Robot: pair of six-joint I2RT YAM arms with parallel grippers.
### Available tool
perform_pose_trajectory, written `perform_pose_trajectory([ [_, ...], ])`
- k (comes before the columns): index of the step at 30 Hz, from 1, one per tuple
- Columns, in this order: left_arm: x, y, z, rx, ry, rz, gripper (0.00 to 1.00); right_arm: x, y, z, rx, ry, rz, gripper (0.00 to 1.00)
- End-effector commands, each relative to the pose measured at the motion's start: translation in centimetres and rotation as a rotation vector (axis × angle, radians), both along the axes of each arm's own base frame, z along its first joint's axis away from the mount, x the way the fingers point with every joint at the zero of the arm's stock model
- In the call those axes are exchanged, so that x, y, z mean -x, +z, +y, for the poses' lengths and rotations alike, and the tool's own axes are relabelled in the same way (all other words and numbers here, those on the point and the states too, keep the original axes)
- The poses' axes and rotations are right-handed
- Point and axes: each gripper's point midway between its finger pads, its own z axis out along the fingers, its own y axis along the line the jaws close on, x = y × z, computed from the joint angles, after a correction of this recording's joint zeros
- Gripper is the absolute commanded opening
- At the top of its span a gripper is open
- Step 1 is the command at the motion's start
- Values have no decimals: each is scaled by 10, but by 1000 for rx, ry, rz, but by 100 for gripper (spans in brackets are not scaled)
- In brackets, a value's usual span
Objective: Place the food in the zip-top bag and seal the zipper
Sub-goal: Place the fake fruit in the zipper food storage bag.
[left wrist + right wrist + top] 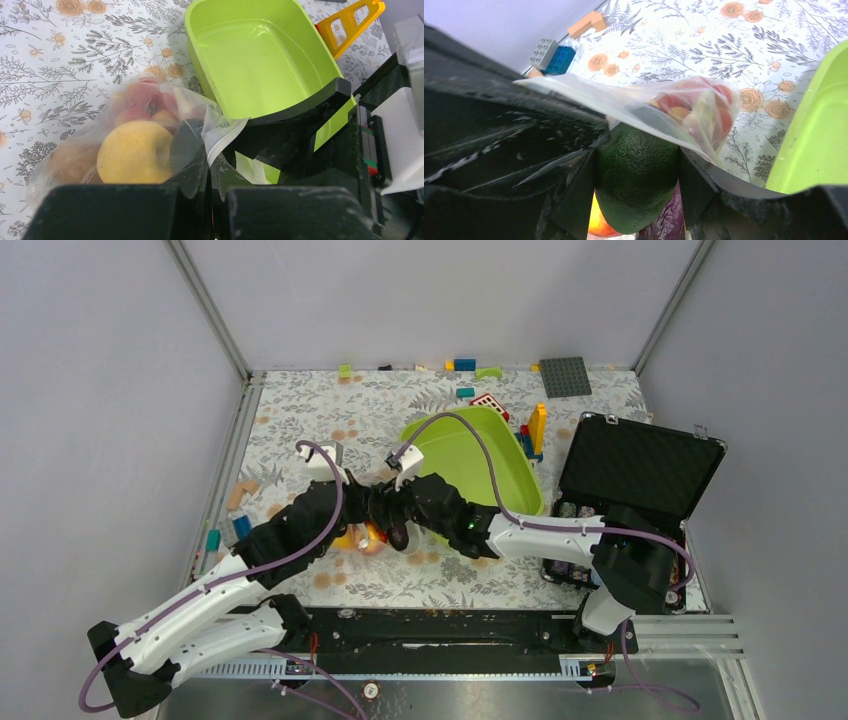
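zip-top bag (pixel 75 150) lies on the flowered table (pixel 50 55), just beside the near wall of the lime-green tray (pixel 260 55), and it's stuffed: a yellow lemon (pixel 135 152) pressing against the film up front, red fruit (pixel 145 95) behind it, something brownish at the left side. left gripper (pixel 210 170) has its jaws pressed together, with the bag's whitish mouth edge pinched between the fingertips. right gripper (pixel 636 165) comes in from the opposite side, jaws clamped on a dark green fruit (pixel 634 200), which sits right at the bag's mouth under the lifted film. a purple piece (pixel 671 220) shows just below it. from above, both arms meet over the bag near the table's middle. blue block (pixel 560 59), grey block (pixel 543 50) and orange block (pixel 586 22) lie by the left wall; an open black case (pixel 640 465) sits on the right.
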Motion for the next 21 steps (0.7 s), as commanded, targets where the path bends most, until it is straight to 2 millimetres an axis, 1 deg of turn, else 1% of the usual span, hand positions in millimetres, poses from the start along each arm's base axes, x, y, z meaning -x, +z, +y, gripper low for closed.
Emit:
perform_pose_trajectory([
  [1, 0, 34, -21, 132, -64, -72, 0, -21, 32, 9, -153, -159, -11, 46],
  [2, 0, 33, -21, 132, -64, -71, 0, -21, 31, 8, -137, -171, -16, 49],
  [4, 0, 33, -19, 132, -55, -73, 0, -21, 29, 6, -119, -184, -18, 52],
  [6, -1, 33, -18, 134, -49, -74, 0, -17, 30, 3, -121, -180, -11, 53],
  [9, -1, 34, -15, 139, -32, -77, 0, -11, 33, -3, -121, -162, 2, 60],
  [11, -3, 34, -10, 139, -2, -78, 0, -4, 40, -5, -122, -128, 3, 66],
  [16, -3, 36, -4, 134, 26, -80, 0, 13, 59, -17, -145, -74, -5, 73],
  [18, -4, 37, 0, 132, 45, -85, 0, 20, 65, -22, -129, -48, -13, 78],
  [21, -3, 38, 3, 137, 56, -84, 0, 30, 67, -27, -108, -2, -8, 81],
])
